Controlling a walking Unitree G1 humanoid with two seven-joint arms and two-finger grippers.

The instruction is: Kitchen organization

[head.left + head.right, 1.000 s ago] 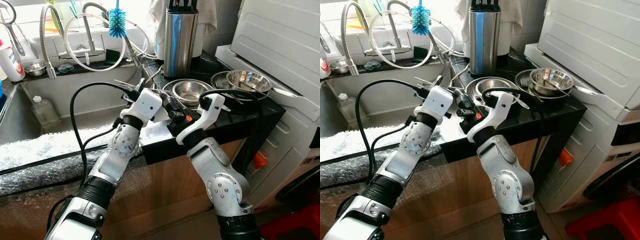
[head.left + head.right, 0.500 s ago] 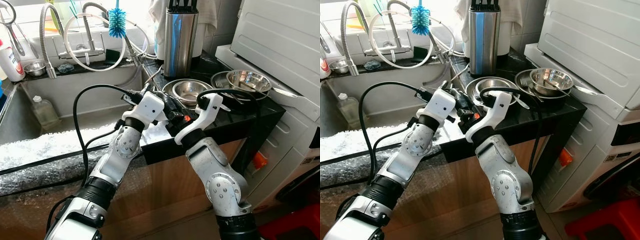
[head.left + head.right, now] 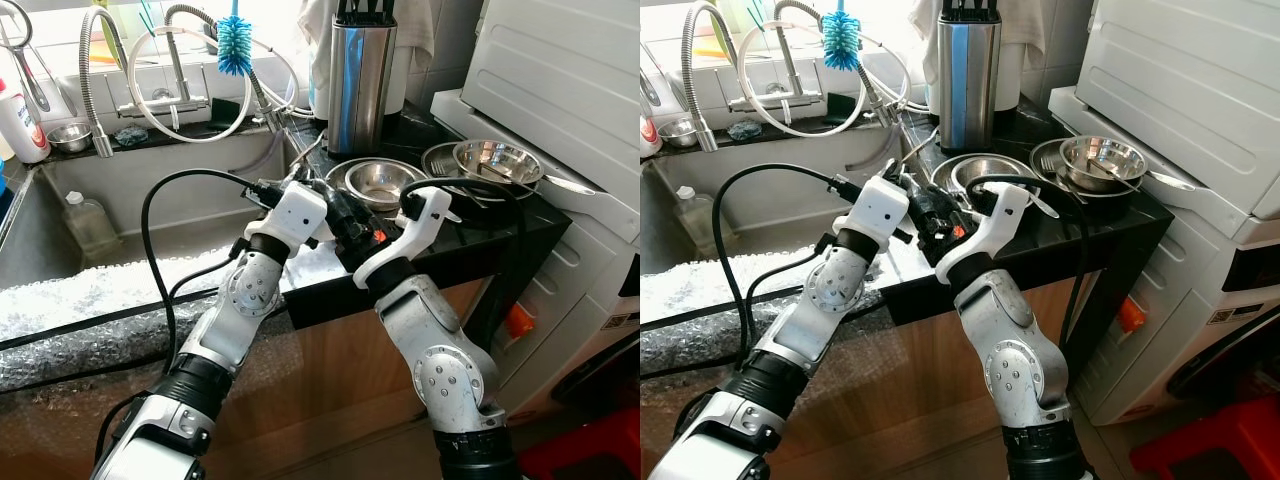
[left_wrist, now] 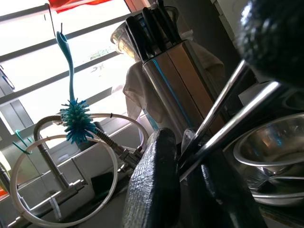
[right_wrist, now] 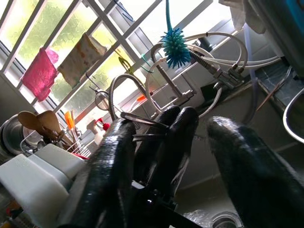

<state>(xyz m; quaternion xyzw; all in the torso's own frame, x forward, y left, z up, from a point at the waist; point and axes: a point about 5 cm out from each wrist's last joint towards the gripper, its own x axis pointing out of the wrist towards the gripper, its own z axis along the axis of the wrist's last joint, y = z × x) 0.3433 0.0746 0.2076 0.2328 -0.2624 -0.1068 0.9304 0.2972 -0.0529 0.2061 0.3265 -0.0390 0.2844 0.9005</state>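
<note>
- Left eye view: I had both grippers meeting over the black counter (image 3: 500,240), the left gripper (image 3: 345,212) against the right gripper (image 3: 372,240), beside the steel bowls (image 3: 378,180).
- Left wrist view: my left fingers (image 4: 154,190) were clenched on thin metal utensils (image 4: 223,118), with the knife block (image 4: 166,61) standing behind.
- Right wrist view: my right fingers (image 5: 228,156) were spread apart around the left gripper's tips, gripping nothing.
- I judged a mistimed handover could drop the utensils into the sink (image 3: 120,230).
</note>
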